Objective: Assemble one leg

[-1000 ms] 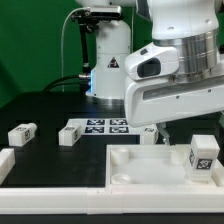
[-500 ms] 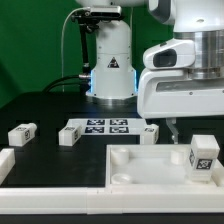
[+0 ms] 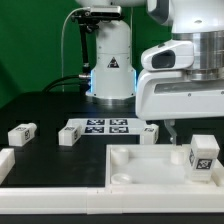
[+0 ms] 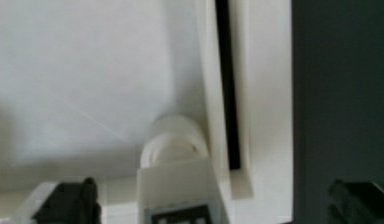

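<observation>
Tabletop (image 3: 135, 170) nearest, cut off at frame edge; leg (image 3: 203, 158) stands on its corner at the exterior view's right. Behind, housing (image 3: 185, 95) hides most of gripper (image 4: 214, 202); wrist view blurred, but I read fingers (image 4: 68, 200) spread wide.

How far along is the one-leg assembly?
Not done yet: one leg stands upright at a corner of the large white piece, but is still being screwed in. In hand: nothing, as the fingers are open and empty. Left: finish screwing it in. Three loose legs lie unattached.
</observation>
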Robot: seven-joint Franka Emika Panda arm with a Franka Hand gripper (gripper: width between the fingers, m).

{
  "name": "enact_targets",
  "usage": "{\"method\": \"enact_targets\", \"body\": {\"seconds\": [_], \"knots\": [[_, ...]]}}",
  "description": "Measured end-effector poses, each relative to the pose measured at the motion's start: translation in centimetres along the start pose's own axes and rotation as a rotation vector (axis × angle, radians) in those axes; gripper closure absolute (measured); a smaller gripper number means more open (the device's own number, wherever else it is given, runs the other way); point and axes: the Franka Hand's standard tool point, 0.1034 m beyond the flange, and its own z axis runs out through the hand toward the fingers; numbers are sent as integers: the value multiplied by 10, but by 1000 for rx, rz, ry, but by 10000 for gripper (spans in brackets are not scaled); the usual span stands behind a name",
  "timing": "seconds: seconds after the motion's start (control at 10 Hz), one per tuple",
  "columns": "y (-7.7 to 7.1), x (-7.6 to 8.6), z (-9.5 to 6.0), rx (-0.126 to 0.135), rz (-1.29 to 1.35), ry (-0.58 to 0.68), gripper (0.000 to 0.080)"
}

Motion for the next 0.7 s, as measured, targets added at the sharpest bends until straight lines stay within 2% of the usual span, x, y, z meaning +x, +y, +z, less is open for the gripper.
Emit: {"method": "enact_targets", "body": {"seconds": [0.1, 0.3, 0.7], "knots": [[4, 13, 3, 0, -14, 12, 150], [3, 23, 3, 3, -12, 24, 150], [5, 25, 2, 2, -45, 21, 162]]}}
